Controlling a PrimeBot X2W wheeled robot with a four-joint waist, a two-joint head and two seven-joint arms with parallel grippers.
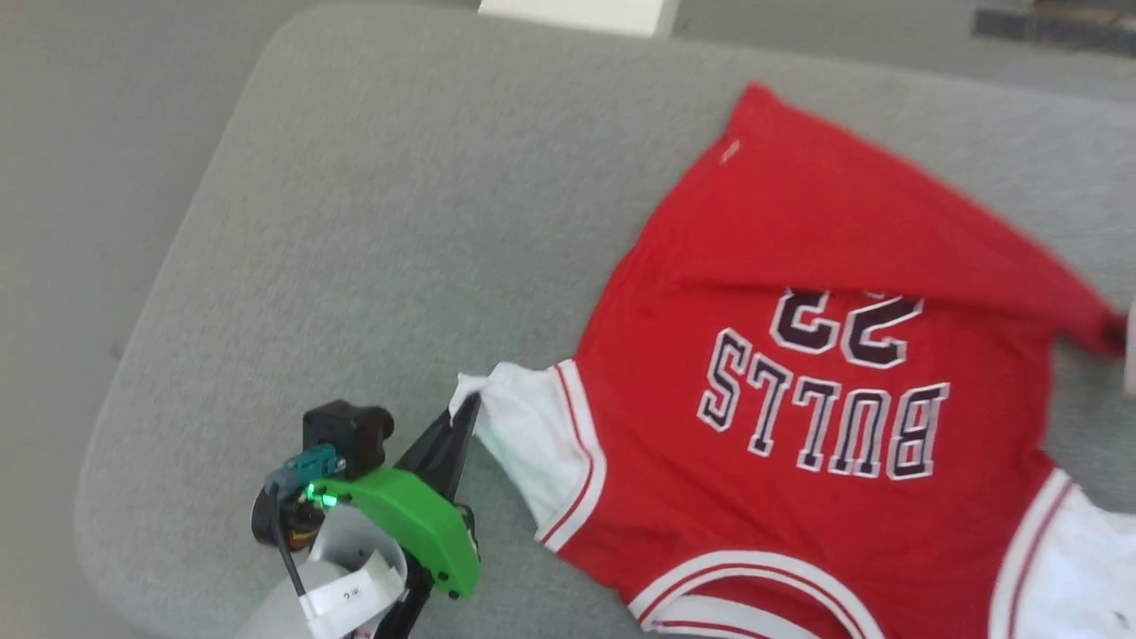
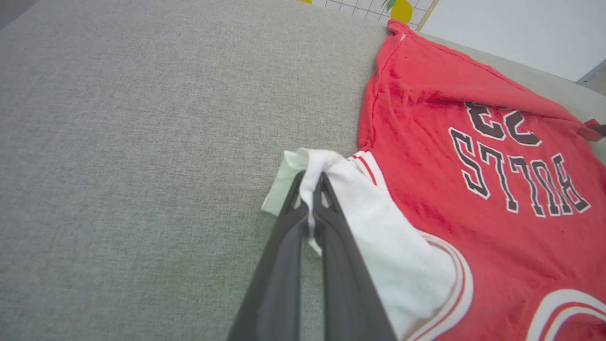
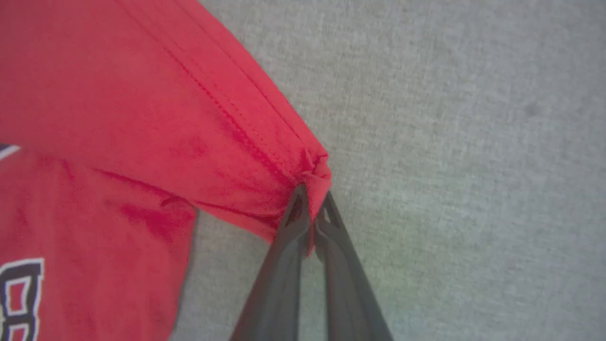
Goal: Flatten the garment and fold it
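The garment (image 1: pixel 799 266) is showing as soft, matt knit cloth. The grey surface (image 1: pixel 399 222) at the frame's left is looking coarse and woven. The left gripper (image 2: pixel 312 182) is showing matt dark plastic, with a smooth green plastic cover (image 1: pixel 399 515).

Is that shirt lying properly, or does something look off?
The garment isn't flat: its red bottom edge is folded over the print, hiding part of the number. It also lies slanted on the grey cushion. The left claw pinches a white sleeve, the right claw a red corner.
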